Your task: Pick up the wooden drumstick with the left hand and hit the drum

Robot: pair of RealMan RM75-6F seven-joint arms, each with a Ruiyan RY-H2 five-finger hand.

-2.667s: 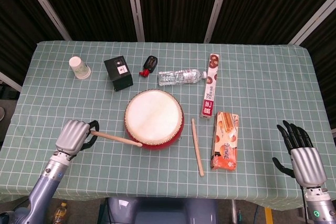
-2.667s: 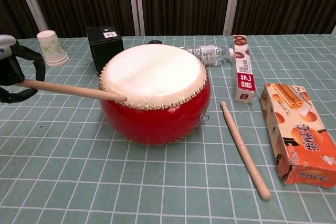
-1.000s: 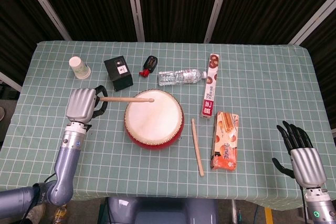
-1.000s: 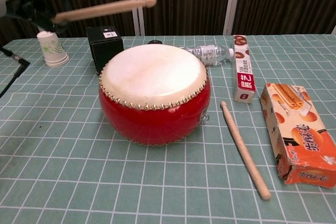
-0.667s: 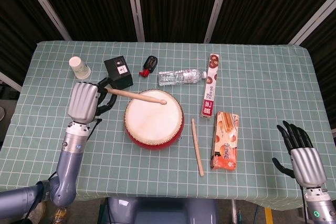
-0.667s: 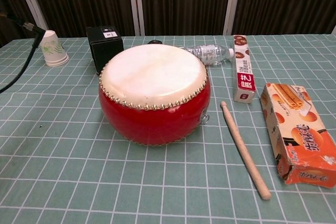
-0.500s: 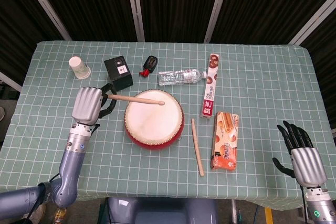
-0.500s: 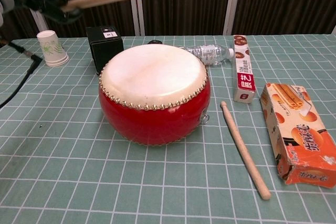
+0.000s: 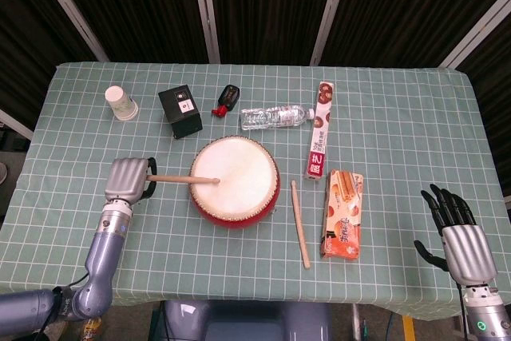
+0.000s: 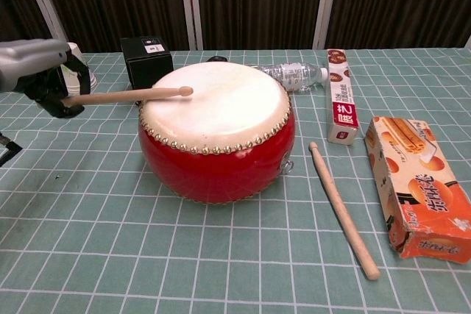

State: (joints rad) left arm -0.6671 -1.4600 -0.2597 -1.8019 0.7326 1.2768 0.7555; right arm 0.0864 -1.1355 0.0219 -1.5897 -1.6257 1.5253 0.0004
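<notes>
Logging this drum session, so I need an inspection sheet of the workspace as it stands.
Surface: table under green checked cloth.
Job's things: red drum at centre; drumstick tip at the drumhead; second drumstick lying right of the drum.
Clutter: paper cup, black box, water bottle, two snack boxes.
Hands: left hand grips the drumstick; right hand empty, fingers apart.
Cables: black cable by the left arm.
Surroundings: dark curtain.

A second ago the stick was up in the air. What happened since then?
The left hand swung the drumstick down, and its tip now sits on the drum skin. The hand is lower too, still gripping the stick. The spare drumstick, the snack box and the right hand stayed put.
</notes>
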